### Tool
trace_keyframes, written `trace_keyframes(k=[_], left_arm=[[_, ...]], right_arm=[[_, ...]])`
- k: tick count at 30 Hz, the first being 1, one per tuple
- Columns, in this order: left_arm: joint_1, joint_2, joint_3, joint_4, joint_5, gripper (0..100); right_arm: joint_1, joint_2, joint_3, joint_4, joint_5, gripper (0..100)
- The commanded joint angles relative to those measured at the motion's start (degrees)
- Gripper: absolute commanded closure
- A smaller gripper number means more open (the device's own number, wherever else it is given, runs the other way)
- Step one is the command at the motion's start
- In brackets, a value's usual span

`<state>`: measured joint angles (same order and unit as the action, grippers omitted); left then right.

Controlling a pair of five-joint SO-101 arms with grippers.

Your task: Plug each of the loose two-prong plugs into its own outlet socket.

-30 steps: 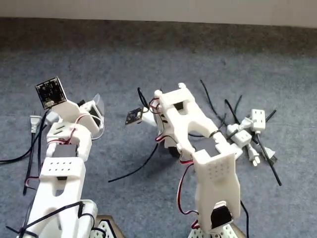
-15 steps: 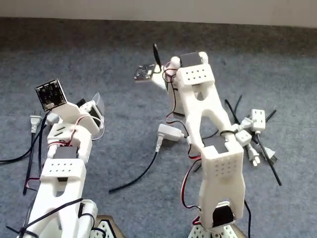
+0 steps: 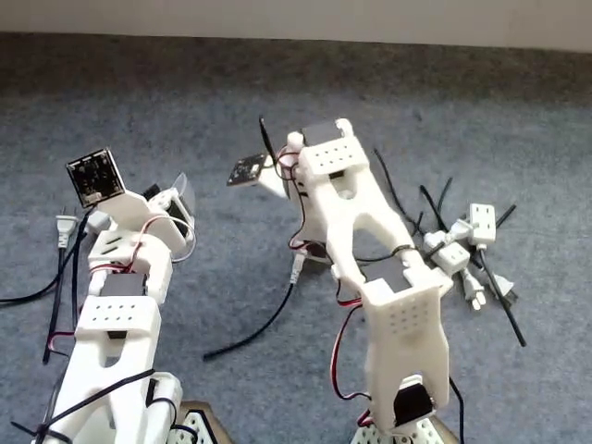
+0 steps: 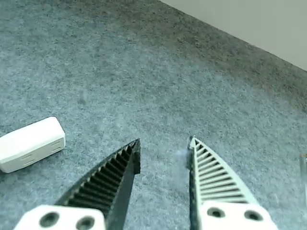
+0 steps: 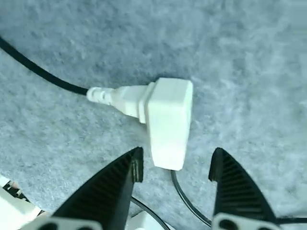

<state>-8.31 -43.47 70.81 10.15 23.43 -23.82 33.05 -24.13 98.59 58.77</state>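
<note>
Your right hand (image 5: 177,152) hangs wide open just above the white outlet block lying flat on the bench (image 5: 249,52), so centre its body between the fingers before closing, clear of the black cord (image 5: 43,72).

The white right arm (image 3: 351,213), stretched toward twelve o'clock half a second ago, draws back toward seven o'clock and drops low again, though not as far back or as low as a second ago. The white rectangular outlet block (image 5: 165,122) on its black cord (image 5: 45,71), briefly uncovered in the high view, is largely hidden beneath the arm.
</note>
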Motion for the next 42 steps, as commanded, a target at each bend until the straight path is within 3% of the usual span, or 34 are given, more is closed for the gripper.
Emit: trace_keyframes(k=[1,11,17,26,30,35,42], left_arm=[[-0.1,-0.8,-0.3,-1.4,0.4,83],[-0.1,-0.8,-0.2,-1.3,0.4,83],[-0.1,-0.8,-0.2,-1.3,0.4,83],[0.0,-0.8,-0.2,-1.4,0.4,83],[0.0,-0.8,0.0,-1.5,0.4,83],[0.7,-0.8,0.4,-1.6,0.3,83],[0.6,-0.4,0.4,-1.6,0.2,83]], right_arm=[[-2.3,-4.1,1.2,1.8,-1.1,76.7],[-0.4,2.6,6.0,-11.0,-1.3,77.9],[0.7,4.5,5.1,-11.3,-1.3,95.3],[13.5,5.0,-26.3,0.0,-2.4,95.7],[17.0,5.1,-39.6,-0.5,-1.1,96.1],[17.2,5.1,-41.9,-8.1,1.4,96.1],[16.4,11.8,-42.2,-28.5,1.6,96.1]])
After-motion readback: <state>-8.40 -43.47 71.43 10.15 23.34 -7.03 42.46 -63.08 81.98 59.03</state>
